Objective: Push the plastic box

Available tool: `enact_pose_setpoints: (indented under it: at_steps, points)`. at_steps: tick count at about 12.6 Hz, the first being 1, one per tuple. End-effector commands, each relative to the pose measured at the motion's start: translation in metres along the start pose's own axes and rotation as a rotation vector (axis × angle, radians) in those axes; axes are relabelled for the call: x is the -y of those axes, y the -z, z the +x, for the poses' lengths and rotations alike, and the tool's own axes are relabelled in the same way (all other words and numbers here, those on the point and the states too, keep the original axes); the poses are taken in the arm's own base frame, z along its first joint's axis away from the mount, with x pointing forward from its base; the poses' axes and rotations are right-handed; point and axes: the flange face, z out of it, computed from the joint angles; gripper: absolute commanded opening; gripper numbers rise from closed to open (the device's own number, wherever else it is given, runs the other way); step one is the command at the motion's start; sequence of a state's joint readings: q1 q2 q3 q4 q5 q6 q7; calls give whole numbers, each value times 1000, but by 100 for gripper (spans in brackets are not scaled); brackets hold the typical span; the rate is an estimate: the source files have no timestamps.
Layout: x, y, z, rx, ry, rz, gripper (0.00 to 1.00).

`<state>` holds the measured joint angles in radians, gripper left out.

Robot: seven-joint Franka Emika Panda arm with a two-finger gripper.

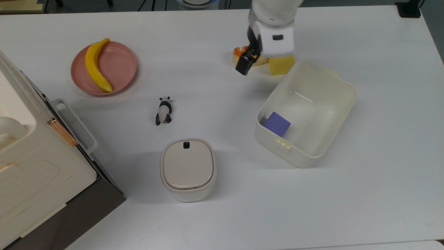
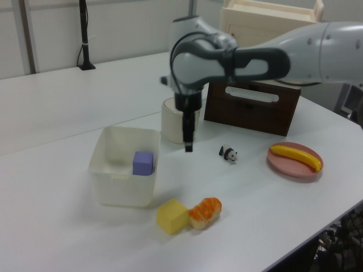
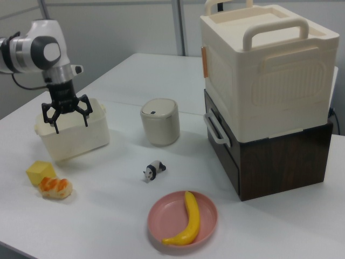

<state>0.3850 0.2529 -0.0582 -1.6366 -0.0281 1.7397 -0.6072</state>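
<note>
Right view, white table (image 3: 108,216), pale partition walls, tool (image 3: 68,121) spread open above plastic box (image 3: 81,141)

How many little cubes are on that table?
2: a purple cube inside the plastic box, and a yellow cube outside it, beside the orange-topped toy food.

- The plastic box (image 1: 312,104) is milky, see-through plastic with a soft sheen.
- The surface (image 1: 381,194) is smooth, matt white.
- The plate (image 1: 119,66) looks like matt pink plastic.
- The case (image 3: 264,70) is cream plastic on a dark wood-look base (image 3: 280,162).
- The end effector (image 3: 66,113) is matt black.
</note>
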Motion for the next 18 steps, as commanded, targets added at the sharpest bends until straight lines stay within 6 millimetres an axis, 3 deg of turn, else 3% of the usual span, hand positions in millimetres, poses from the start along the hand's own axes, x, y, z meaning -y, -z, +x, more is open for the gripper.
enact_pose_setpoints:
  at_steps: [1, 3, 5, 11, 12, 13, 15, 18]
  points:
    - [11, -28, 36, -22, 68, -49, 100]
    - [15, -45, 60, -48, 61, -84, 100]
    - [11, -54, 71, -61, 54, -96, 100]
    - [-4, -31, 91, -146, 50, -159, 100]
    - [-8, -28, 84, -139, 46, -167, 100]
    - [-12, -18, 65, -134, 18, -149, 100]
    - [-33, 5, 14, -95, -207, -73, 100]
    - [-62, 34, -42, -86, -512, -14, 100]
